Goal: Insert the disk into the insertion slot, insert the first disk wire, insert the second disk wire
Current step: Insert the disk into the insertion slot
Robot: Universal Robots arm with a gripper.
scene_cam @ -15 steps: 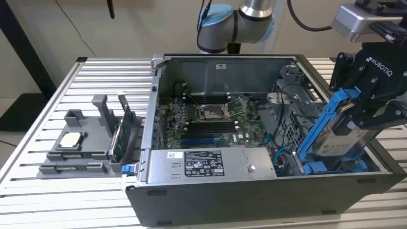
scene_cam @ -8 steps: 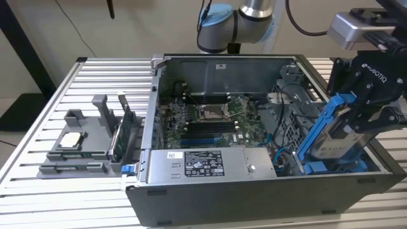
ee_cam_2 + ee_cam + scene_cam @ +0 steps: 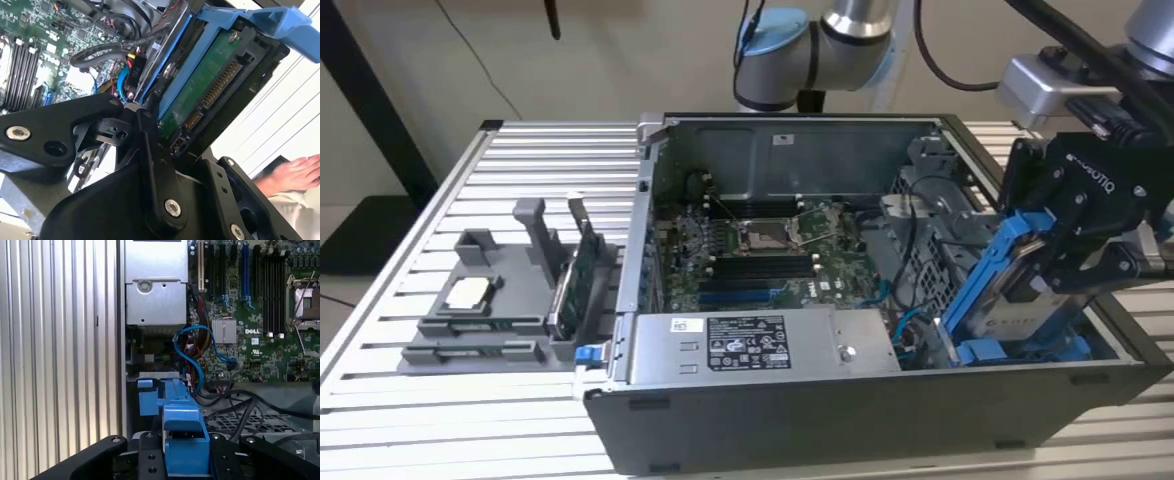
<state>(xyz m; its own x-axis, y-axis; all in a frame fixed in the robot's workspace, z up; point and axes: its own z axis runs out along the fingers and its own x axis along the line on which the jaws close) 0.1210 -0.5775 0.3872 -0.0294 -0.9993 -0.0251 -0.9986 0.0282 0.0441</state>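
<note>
My gripper (image 3: 1070, 268) is shut on the disk (image 3: 1014, 312), a silver drive in a bright blue carrier. It holds the disk tilted steeply over the open computer case, at the exterior view's right. The disk's lower end sits at the blue clips of the insertion slot (image 3: 1003, 351) in the case's front right corner. In the second wrist view the disk's green circuit board and connectors (image 3: 210, 85) face the camera between my black fingers (image 3: 150, 150). In the first wrist view the blue carrier (image 3: 182, 435) points at the slot mouth (image 3: 148, 396). A loose blue cable (image 3: 195, 362) curls beside the slot.
The grey labelled power-supply box (image 3: 761, 345) lies along the case front, with the motherboard (image 3: 761, 250) behind it. A grey parts holder (image 3: 494, 300) stands on the slatted table at the exterior view's left. A perforated cage (image 3: 240, 422) adjoins the slot. A person's hand (image 3: 295, 172) is nearby.
</note>
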